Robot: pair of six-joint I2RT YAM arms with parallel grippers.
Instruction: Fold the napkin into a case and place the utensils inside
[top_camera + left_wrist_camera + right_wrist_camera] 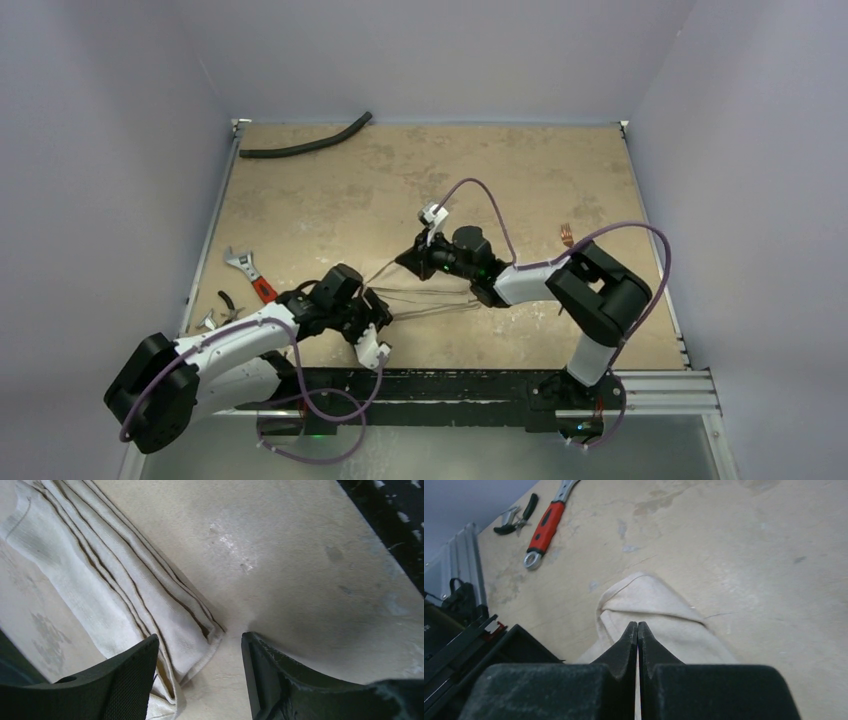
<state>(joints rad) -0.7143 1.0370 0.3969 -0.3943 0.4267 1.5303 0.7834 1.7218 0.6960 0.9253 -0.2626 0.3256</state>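
left fingers [280, 680] stand apart over a layered corner of the limp, light napkin [100, 570], its likeliest handhold, at six o'clock on the tabletop [500, 170], while right fingers [624, 650] sit pressed together.

top: high above the near edge, looks down on whole table [400, 170] | left wrist: very near, down on napkin [100, 570] | right wrist: low, near, same napkin

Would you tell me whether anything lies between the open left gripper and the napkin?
Nothing visible does. In the left wrist view the left gripper stands open right at the folded napkin, whose corner already reaches in between its fingers. Only bare table shows beside it.
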